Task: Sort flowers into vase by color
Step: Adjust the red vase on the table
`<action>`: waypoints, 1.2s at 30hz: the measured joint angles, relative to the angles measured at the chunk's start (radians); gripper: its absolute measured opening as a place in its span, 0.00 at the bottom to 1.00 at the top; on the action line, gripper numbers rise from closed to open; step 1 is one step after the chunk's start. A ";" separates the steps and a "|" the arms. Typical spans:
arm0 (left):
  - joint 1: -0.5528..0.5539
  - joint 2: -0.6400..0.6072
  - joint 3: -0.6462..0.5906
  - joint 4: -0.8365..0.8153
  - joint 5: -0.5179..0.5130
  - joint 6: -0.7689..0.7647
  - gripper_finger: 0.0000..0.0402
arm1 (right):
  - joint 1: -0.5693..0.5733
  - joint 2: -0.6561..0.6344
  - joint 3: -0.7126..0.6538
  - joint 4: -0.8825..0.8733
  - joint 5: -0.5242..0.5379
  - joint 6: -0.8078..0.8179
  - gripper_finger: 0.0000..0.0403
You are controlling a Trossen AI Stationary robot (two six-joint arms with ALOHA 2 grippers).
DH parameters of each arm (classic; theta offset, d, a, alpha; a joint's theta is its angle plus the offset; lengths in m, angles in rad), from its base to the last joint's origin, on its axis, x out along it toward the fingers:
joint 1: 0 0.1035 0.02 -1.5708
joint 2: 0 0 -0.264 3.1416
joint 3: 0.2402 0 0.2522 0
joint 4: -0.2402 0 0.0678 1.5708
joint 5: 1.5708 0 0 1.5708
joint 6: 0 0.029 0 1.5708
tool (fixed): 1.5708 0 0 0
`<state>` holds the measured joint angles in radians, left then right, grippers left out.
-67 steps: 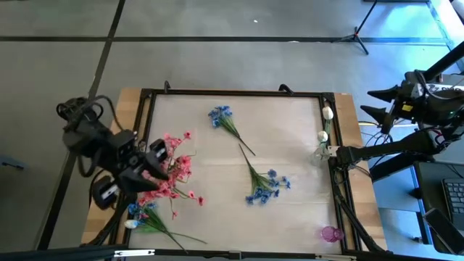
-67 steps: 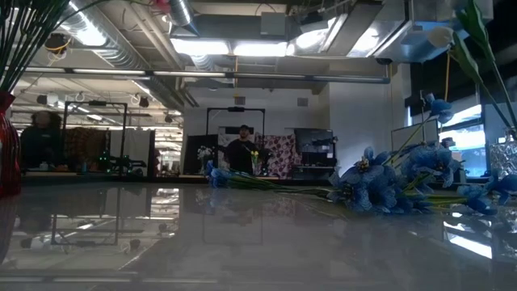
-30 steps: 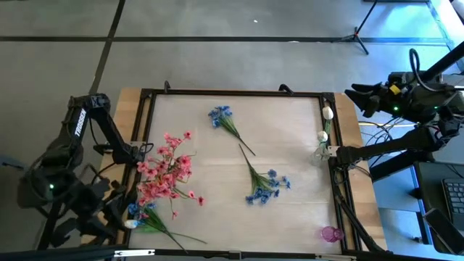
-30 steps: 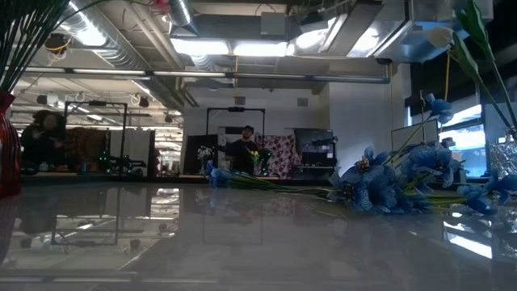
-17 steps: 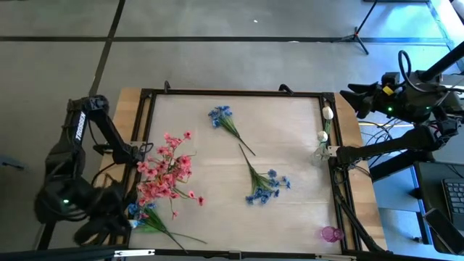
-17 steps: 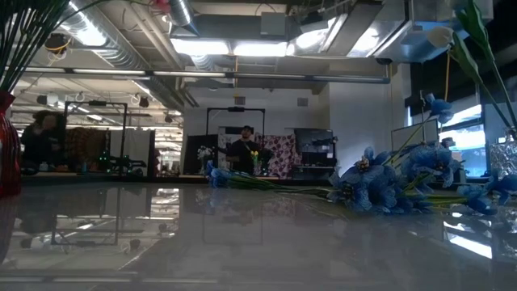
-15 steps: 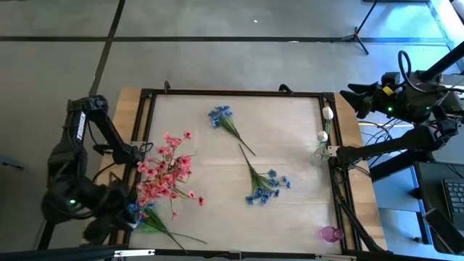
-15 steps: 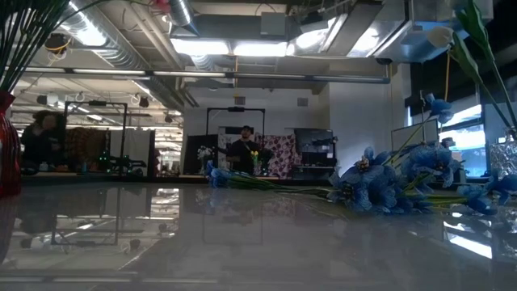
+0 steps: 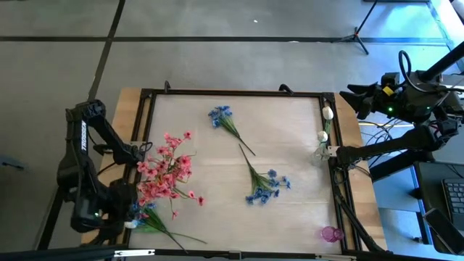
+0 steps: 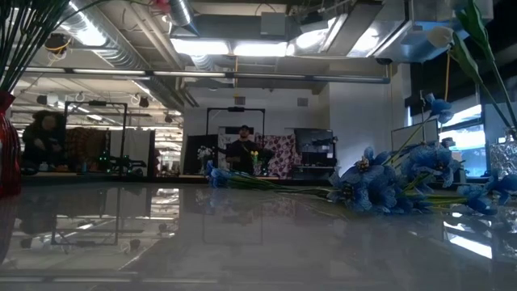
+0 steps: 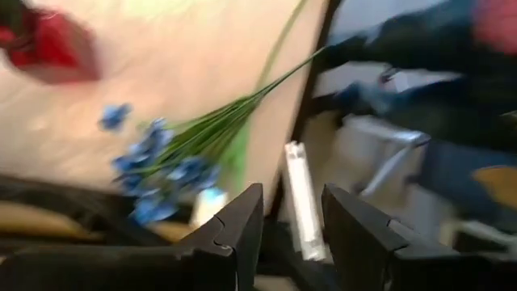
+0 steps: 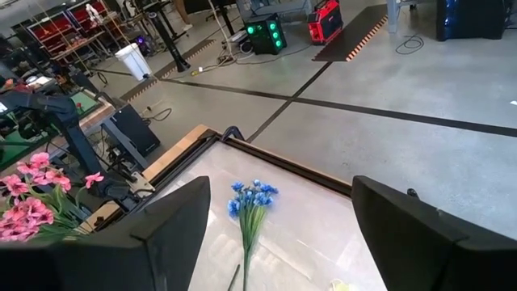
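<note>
Pink flowers point(image 9: 165, 172) are gathered at the table's point(image 9: 290, 145) left edge, apparently in a red vase point(image 10: 6, 145), so that colour looks done. Two blue sprigs point(image 9: 264, 185) point(image 9: 221, 116) lie loose mid-table, a third point(image 11: 157, 166) near the left corner; white buds point(image 9: 326, 114) stand at the right edge. The left tool point(image 11: 291, 214) is seen empty, fingers parted, beside the corner sprig. The right tool point(image 12: 279, 218), wide open and empty, is parked off the right edge.

I am working over a pale table point(image 9: 290, 141) edged by a dark frame. Two blue sprigs are lying loose on it: one point(image 9: 226, 122) toward the upper centre of the high view, another point(image 9: 262, 181) lower and right of centre. A red vase of pink flowers point(image 9: 167, 172) is standing at the left, and a small pink vase point(image 9: 330, 233) at the lower right corner.
</note>
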<state>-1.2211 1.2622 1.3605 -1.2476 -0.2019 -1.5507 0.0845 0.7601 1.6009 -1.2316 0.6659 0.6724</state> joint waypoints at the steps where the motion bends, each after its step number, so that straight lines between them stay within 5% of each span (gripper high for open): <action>1: 0.005 0.011 0.000 -0.021 0.031 0.013 0.31 | 0.000 0.000 0.000 0.000 0.000 0.000 0.75; 5: 0.004 0.063 0.000 -0.081 0.102 0.079 0.31 | 0.000 0.004 0.000 0.000 0.000 -0.007 0.75; 14: 0.005 0.089 -0.034 -0.104 0.064 0.092 0.31 | 0.000 0.025 0.000 0.001 -0.004 -0.050 0.75; 36: 0.016 0.044 -0.468 0.206 -0.032 -0.022 0.31 | 0.000 0.075 0.000 0.004 -0.076 -0.053 0.75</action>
<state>-1.2049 1.3061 0.8929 -1.0412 -0.2343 -1.5729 0.0845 0.8354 1.6009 -1.2278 0.5899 0.6193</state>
